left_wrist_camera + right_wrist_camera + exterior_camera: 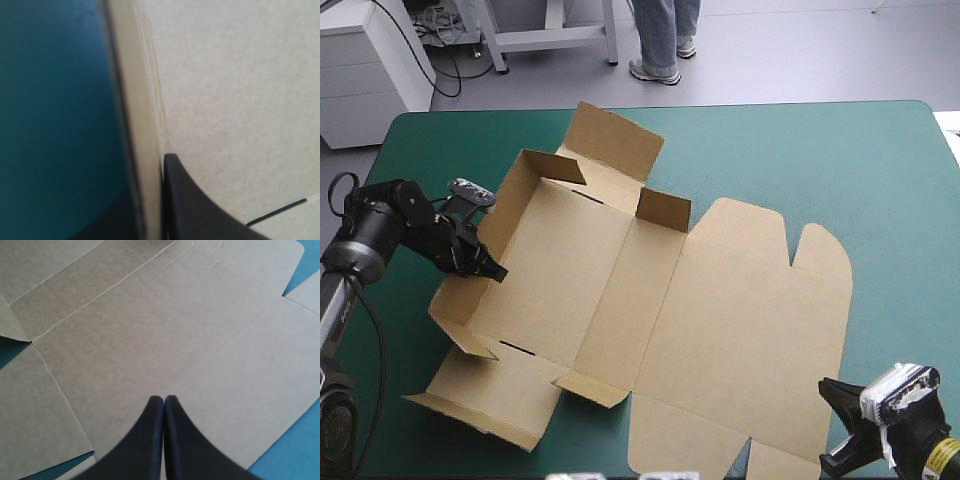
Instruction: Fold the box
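Observation:
The brown box [720,330] lies across the middle of the table. Its lid panel is flat on the right, and its left wall [505,205] and far flaps [620,135] stand raised. My left gripper [490,268] is at the left wall, shut on that wall's upper edge. In the left wrist view one black finger [200,205] presses the wall's inner face [240,90], and the other is hidden behind the board. My right gripper [830,390] hovers at the lid's near right corner. Its shut fingers [164,405] point over the flat board [175,330] and hold nothing.
Teal-green cover [840,150] shows beyond the box on the far and right sides, and as a strip along the left wall [50,100]. The table's near edge runs close under the right gripper. A small flap [590,385] stands up at the box's near side.

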### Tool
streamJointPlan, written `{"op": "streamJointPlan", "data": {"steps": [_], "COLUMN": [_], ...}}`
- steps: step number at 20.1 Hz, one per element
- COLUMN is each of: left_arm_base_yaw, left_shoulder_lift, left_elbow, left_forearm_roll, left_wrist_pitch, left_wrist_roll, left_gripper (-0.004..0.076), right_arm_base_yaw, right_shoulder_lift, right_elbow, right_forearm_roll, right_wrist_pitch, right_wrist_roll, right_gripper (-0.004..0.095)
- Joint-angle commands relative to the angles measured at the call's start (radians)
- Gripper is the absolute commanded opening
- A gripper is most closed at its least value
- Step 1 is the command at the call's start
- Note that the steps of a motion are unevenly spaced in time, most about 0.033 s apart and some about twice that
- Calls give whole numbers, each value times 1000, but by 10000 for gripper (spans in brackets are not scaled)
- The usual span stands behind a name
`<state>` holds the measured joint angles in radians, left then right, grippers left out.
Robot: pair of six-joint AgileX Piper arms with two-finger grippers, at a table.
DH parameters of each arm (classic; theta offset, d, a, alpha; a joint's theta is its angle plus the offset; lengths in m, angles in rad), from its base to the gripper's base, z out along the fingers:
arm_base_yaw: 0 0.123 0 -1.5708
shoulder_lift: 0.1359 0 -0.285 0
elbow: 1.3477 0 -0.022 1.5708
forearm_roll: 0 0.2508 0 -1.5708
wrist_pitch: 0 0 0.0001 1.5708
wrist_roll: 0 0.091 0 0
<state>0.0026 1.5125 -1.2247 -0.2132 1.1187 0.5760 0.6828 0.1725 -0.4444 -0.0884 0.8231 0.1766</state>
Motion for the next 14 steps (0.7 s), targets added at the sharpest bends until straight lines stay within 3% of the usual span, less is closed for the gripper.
{"op": "streamJointPlan", "data": {"steps": [1,5,10,14], "left_arm_base_yaw": [-66,-218,-412,-492], "left_shoulder_lift": [-34,-34,-34,-33], "left_elbow": [-55,-62,-62,-81], "left_forearm_roll": [58,201,363,530], "left_wrist_pitch": [-84,-216,-463,-552], "left_wrist_roll": [75,85,81,52], "left_gripper": [-8,-8,-8,-8], "right_arm_base_yaw": [-5,-5,-5,-5], "right_shoulder_lift": [11,11,11,11], "right_elbow": [-25,-25,-25,-25], "right_forearm_roll": [-4,-2,2,2], "right_wrist_pitch": [-75,-75,-75,-75], "right_wrist_roll": [-1,4,6,8], "right_gripper": [-17,-18,-17,-17]}}
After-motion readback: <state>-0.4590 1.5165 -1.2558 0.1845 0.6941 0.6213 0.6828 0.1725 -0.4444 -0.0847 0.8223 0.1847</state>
